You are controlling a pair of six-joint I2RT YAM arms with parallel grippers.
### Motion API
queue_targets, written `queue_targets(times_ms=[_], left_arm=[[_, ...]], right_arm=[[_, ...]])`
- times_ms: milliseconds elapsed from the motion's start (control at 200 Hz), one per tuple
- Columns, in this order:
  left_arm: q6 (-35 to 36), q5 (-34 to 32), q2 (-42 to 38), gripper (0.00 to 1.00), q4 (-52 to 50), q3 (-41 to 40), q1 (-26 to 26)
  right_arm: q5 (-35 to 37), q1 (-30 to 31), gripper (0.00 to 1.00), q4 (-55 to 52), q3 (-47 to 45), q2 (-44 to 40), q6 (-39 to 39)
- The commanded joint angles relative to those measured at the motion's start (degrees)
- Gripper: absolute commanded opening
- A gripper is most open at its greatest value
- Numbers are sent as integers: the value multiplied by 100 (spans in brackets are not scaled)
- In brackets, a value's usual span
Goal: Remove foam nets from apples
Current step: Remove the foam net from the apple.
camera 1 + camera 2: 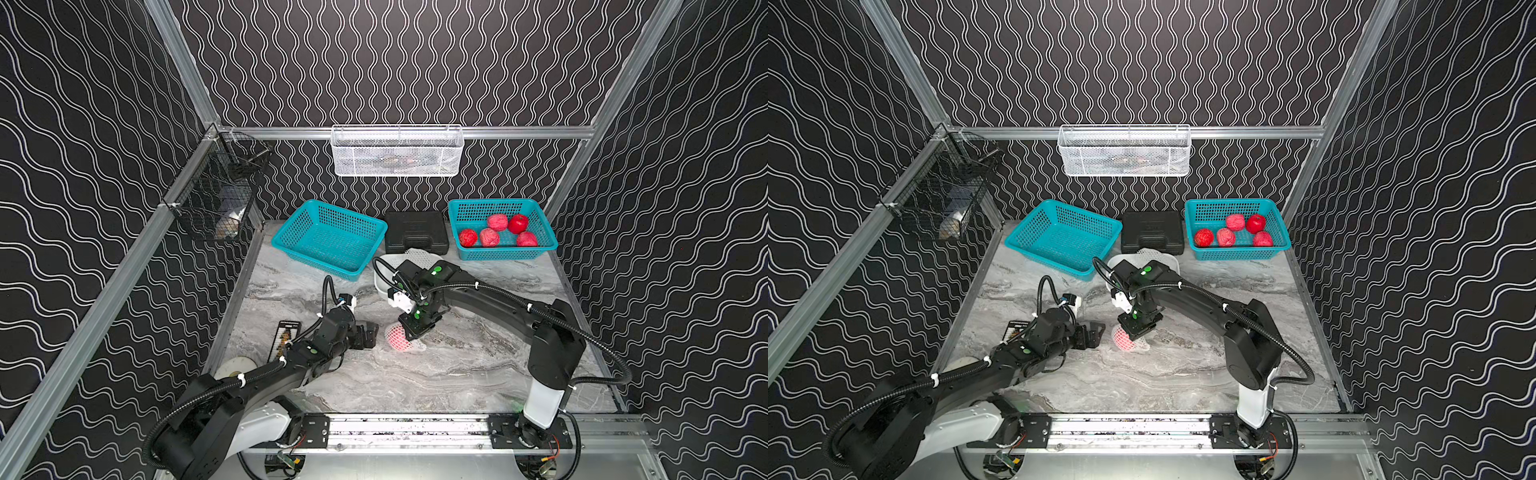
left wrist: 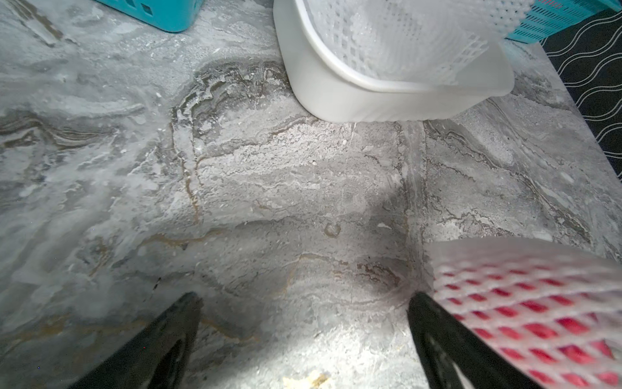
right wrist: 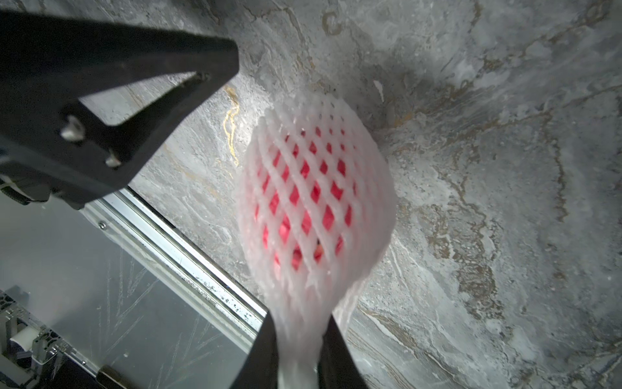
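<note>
Under right fingers: foam net pinched, apple mostly hidden; left fingers wide.

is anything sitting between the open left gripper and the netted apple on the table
Nothing visible does. In the left wrist view only bare marble table lies between the open left gripper and the netted apple, just past one fingertip. The right gripper pinches the foam net at its far end.

Marbled table – teal baskets, black case, white tub, netted apple
</note>
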Motion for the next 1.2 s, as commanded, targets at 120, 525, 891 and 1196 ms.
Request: queue_targets(times_ms=[120,525,891,1196], left_arm=[[39,4,222,99,340,98,13],[86,-79,73,99,205,142,5],[49,-83,41,99,200,118,14],[118,-146,32,99,165,155,14]], right_arm=[[407,9,7,-255,78,-20,68],[730,-27,0,6,167,-68,147],[382,-151,0,186,180,-299,182],[-343,-399,0,230,269,-529,11]])
